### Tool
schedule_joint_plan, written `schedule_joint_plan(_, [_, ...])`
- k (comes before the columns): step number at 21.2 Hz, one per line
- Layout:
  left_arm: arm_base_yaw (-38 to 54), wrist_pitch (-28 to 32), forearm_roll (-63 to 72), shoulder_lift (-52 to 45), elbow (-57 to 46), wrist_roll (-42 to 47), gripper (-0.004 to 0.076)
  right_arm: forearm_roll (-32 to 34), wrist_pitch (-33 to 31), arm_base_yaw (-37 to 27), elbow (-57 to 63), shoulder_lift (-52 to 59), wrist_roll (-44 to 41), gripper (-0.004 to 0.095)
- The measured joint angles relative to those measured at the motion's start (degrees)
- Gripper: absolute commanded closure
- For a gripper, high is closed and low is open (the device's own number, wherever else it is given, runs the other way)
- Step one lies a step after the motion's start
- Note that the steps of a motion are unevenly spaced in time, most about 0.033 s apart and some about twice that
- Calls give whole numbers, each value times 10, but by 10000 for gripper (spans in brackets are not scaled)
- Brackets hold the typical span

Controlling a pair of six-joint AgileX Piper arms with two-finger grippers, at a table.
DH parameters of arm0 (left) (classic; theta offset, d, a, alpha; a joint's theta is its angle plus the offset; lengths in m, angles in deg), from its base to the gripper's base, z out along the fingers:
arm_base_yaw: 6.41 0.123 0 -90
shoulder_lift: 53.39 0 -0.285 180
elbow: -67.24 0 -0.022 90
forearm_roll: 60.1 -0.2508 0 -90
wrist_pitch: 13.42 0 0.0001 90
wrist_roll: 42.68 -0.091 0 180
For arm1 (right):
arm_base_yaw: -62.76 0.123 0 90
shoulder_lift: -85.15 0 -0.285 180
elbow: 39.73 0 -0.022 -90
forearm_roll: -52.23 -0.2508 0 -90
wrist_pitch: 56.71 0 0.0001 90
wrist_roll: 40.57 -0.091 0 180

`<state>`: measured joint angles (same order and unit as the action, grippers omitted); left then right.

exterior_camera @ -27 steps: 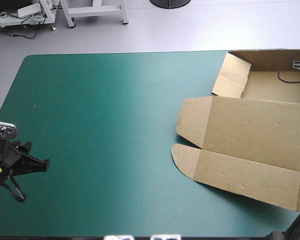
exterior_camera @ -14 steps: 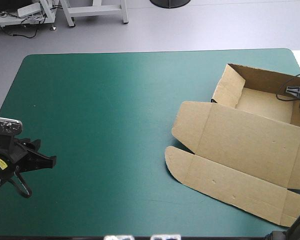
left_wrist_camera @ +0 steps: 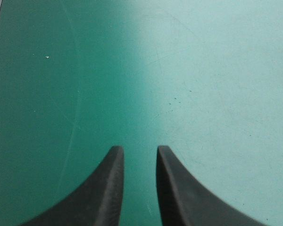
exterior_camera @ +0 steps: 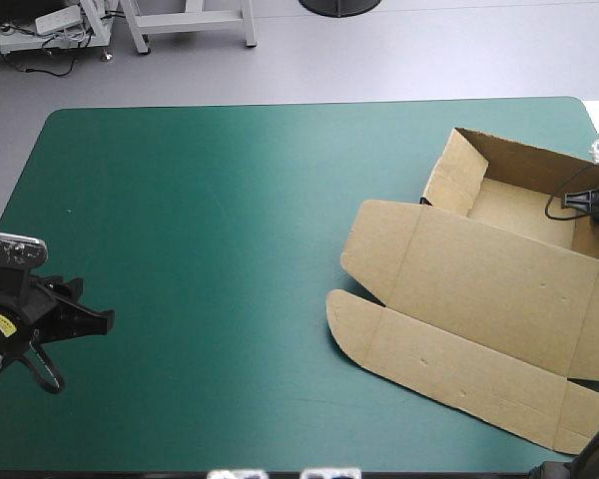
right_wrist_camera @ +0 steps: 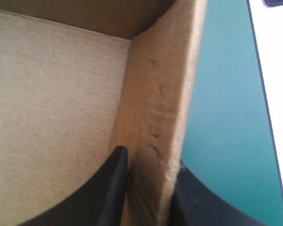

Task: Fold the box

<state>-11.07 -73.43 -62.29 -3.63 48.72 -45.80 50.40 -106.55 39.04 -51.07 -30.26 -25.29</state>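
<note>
The box (exterior_camera: 479, 269) lies on the right part of the table, reaching to the right edge and toward the near right corner. It is partly formed. At its far end stands an open tray (exterior_camera: 524, 205) with the far wall and the left wall raised. The lid (exterior_camera: 489, 284) lies flat on the cover (exterior_camera: 210, 220) on the near side of the tray, and two rounded flaps (exterior_camera: 351, 324) show on its left side.

The right gripper (exterior_camera: 591, 203) is at the tray's right wall (right_wrist_camera: 162, 108). In the right wrist view its fingers (right_wrist_camera: 114, 188) are part open and opening, one inside the tray and one outside, letting go of that wall between them. The wall stands upright, and bare cover shows just beyond it.

The left gripper (exterior_camera: 90, 321) is near the left edge of the table, well apart from the box. Its fingers (left_wrist_camera: 108, 188) stand a narrow gap apart with nothing between them. Only bare cover, lightly scratched, lies ahead of it.
</note>
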Motion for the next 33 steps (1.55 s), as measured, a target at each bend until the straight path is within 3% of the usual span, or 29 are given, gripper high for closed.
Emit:
schedule_joint_plan(6, [0,-1,0,0,0,0,552,12,-3,0,-7,-9,6,527])
schedule_joint_plan(13, [0,-2,-2,8,0,0,552,4,-96,0,-156,-10,-17,539])
schedule_joint_plan(16, [0,-1,-2,10,0,0,552,2,-145,0,-216,-9,-20,683])
schedule_joint_plan(19, [0,12,-12,10,0,0,557,-4,-179,0,-246,1,-23,899])
schedule_joint_plan(22, [0,24,-26,10,0,0,613,-18,-192,-1,-253,26,-23,929])
schedule_joint_plan(26, [0,27,-33,10,0,0,719,-41,-213,-1,-253,111,-22,930])
schedule_joint_plan(33, [0,32,-27,-7,13,0,729,-92,-207,-1,-142,380,-3,932])
